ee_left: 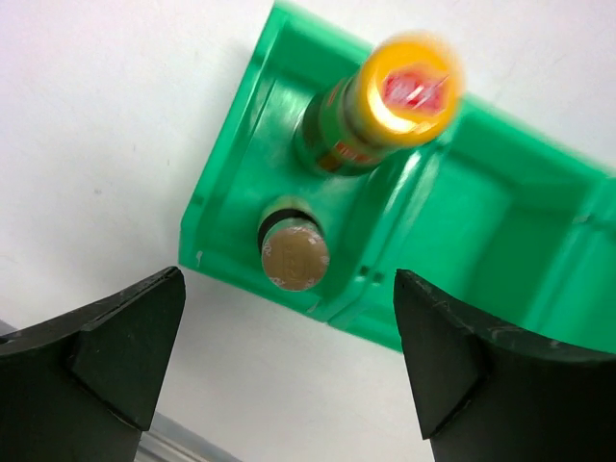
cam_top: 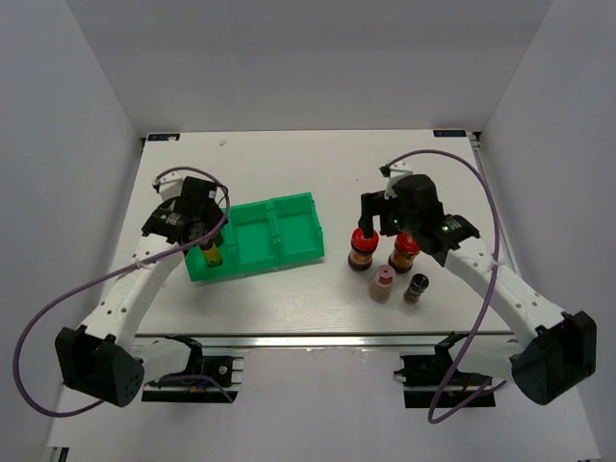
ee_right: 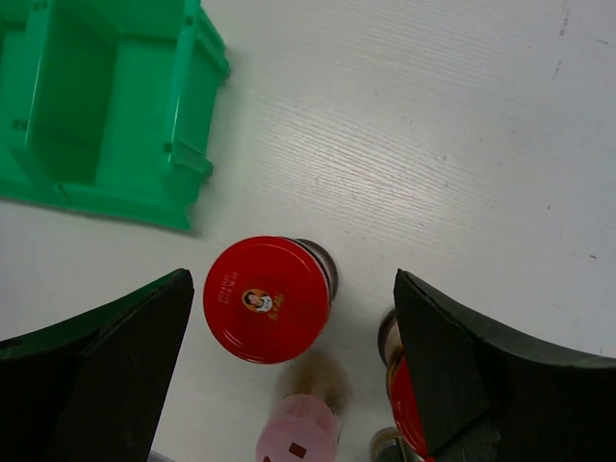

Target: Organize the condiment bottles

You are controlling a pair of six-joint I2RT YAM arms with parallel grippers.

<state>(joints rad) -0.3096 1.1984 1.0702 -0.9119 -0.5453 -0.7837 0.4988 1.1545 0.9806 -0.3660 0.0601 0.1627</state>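
Note:
My left gripper (cam_top: 204,231) is open and empty above the left compartment of the green tray (cam_top: 289,258). In the left wrist view the gripper (ee_left: 289,327) hangs over two bottles standing in that compartment: a yellow-capped bottle (ee_left: 412,87) and a brown-capped bottle (ee_left: 294,256). My right gripper (cam_top: 381,225) is open above a red-capped bottle (cam_top: 361,248). In the right wrist view that bottle (ee_right: 267,298) sits between the open fingers (ee_right: 125,356), untouched. A second red-capped bottle (cam_top: 402,253), a pink-capped bottle (cam_top: 381,284) and a dark bottle (cam_top: 416,289) stand close by.
The tray's right compartment (cam_top: 294,223) holds nothing. Its corner shows in the right wrist view (ee_right: 144,125), left of the red-capped bottle. The four loose bottles stand tightly grouped near the table's front edge (cam_top: 327,334).

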